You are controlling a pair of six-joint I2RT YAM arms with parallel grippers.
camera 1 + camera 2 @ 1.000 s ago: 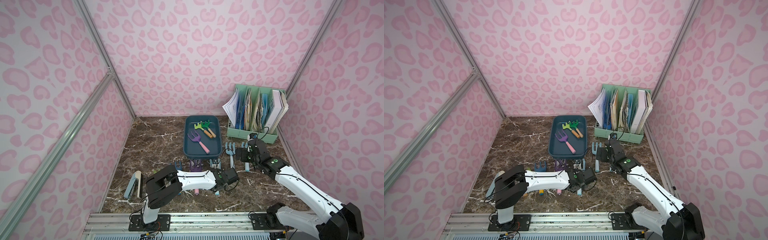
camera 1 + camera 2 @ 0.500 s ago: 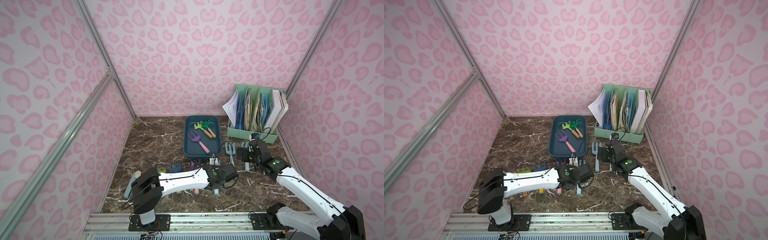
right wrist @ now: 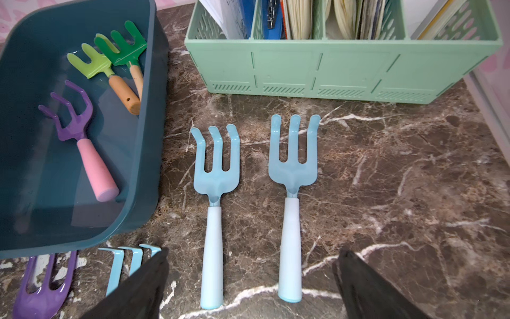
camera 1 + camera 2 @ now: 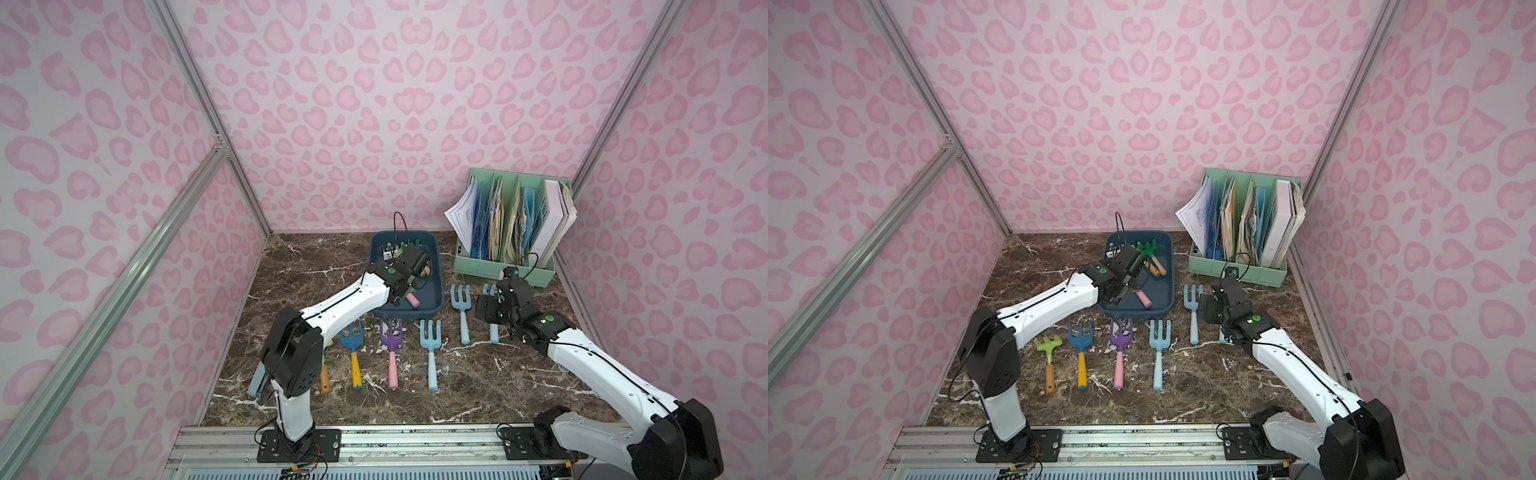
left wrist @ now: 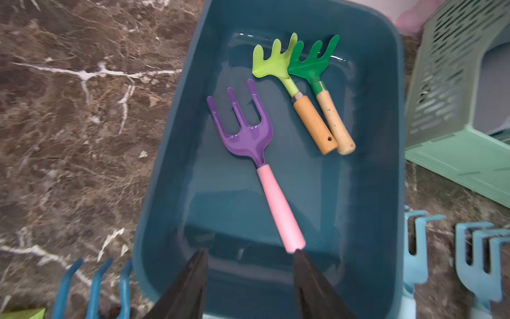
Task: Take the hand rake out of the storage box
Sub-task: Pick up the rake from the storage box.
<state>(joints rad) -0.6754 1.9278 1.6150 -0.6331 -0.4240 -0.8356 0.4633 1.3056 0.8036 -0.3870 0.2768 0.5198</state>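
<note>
Left gripper (image 5: 249,279) is out over the near end of the storage box (image 5: 168,154), jaws partly apart with nothing clamped between them. One fingertip (image 5: 303,268) lines up in the left wrist view with the butt end of the purple hand rake (image 5: 277,201) with the pink handle, but is still well above it, not touching. The other fingertip is clear, over bare box floor. Purple hand rake lies flat inside the box, tines toward the far end, handle slanting to the near wall. Also in the box at the far end: lime rake (image 5: 271,65) and dark green rake (image 5: 311,65), side by side, heads overlapping, wooden handles touching. Right gripper (image 3: 252,287) hangs over the marble table (image 3: 400,179) just beside the box, jaws spread wide, empty. On the table below it lie the inner light blue rake (image 3: 214,176) and the outer light blue rake (image 3: 292,168), whose handles show between the fingers in the right wrist view. Mint file organizer (image 3: 342,71) stands behind them
</note>
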